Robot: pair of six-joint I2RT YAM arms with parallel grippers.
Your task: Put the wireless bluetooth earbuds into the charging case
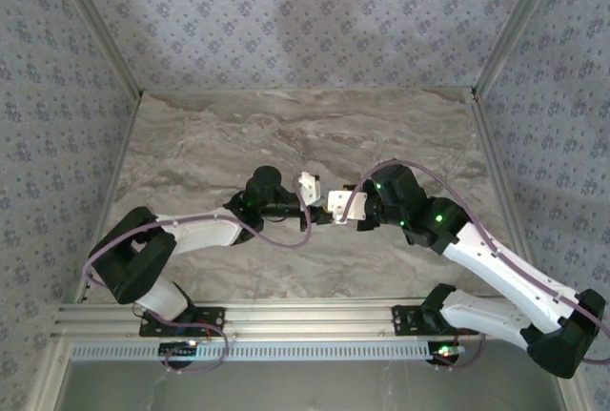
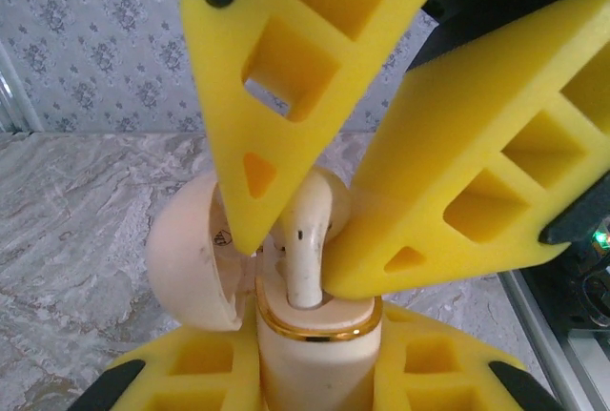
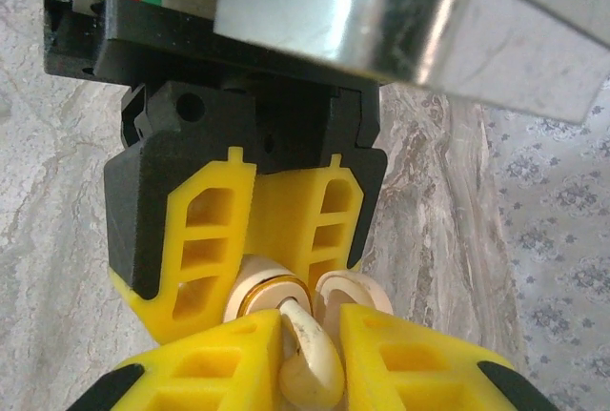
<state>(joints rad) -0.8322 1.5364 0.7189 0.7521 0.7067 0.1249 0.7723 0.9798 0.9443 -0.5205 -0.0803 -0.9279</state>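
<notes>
Glossy cream earbud (image 2: 307,239) stem in gold-rimmed case (image 2: 319,373), seemingly half-seated.

L gripper (image 2: 319,382) clamps charging case (image 2: 319,354) on both sides. Lid (image 2: 186,258) is open, just left of case. Earbud (image 2: 307,249) stands stem-down inside case's gold rim, w/ R gripper (image 2: 307,263) open around it just above case.

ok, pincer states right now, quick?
Left pincer: closed, holding the charging case.
Right pincer: opening, around an earbud.
</notes>
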